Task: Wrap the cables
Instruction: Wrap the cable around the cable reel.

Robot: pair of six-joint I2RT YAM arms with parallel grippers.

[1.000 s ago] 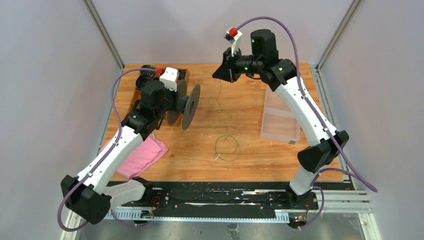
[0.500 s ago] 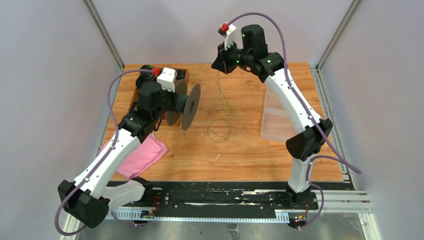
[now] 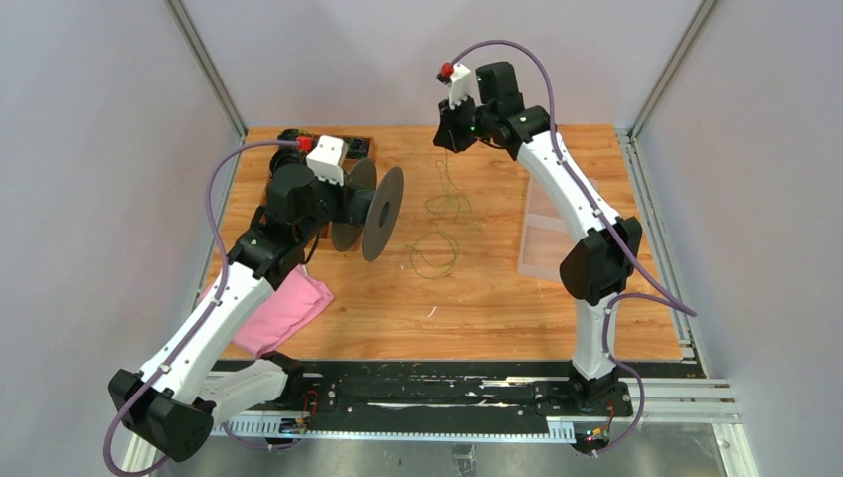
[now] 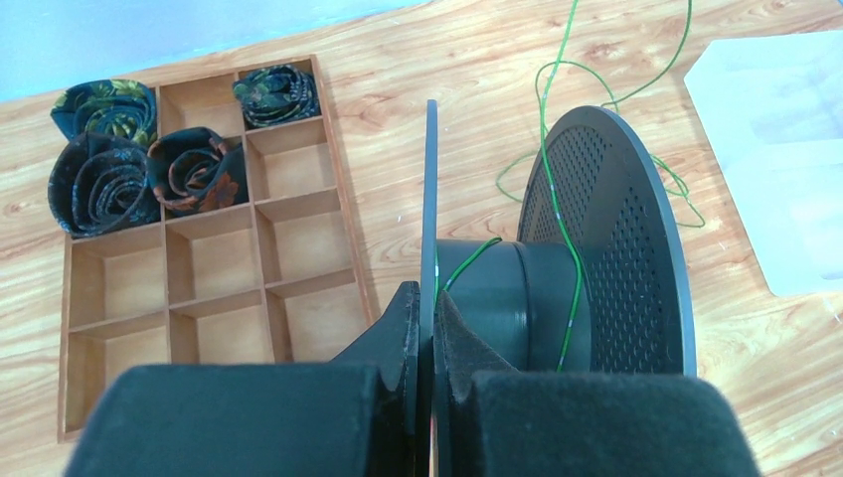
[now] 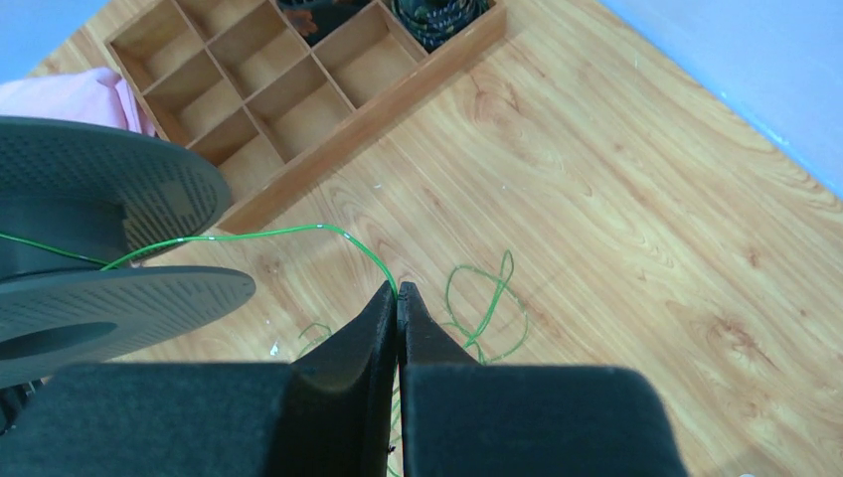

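Note:
The thin green cable (image 3: 434,253) lies in loose loops on the wooden table mid-back. My left gripper (image 4: 427,303) is shut on one flange of a black spool (image 3: 381,212), held upright above the table; the cable (image 4: 570,258) crosses the spool's hub (image 4: 512,298). My right gripper (image 5: 399,295) is shut on the cable (image 5: 298,232), raised at the back of the table (image 3: 444,127). The cable runs from its tips to the spool (image 5: 109,283), and slack loops (image 5: 487,308) lie below.
A wooden compartment tray (image 4: 214,248) with rolled dark fabric pieces (image 4: 104,174) sits at the back left. A pink cloth (image 3: 283,310) lies at front left. A clear plastic box (image 3: 557,243) stands on the right.
My right gripper has moved back and down toward the far wall with the cable, pulling the loops back along the table. The left arm has shifted the spool slightly.

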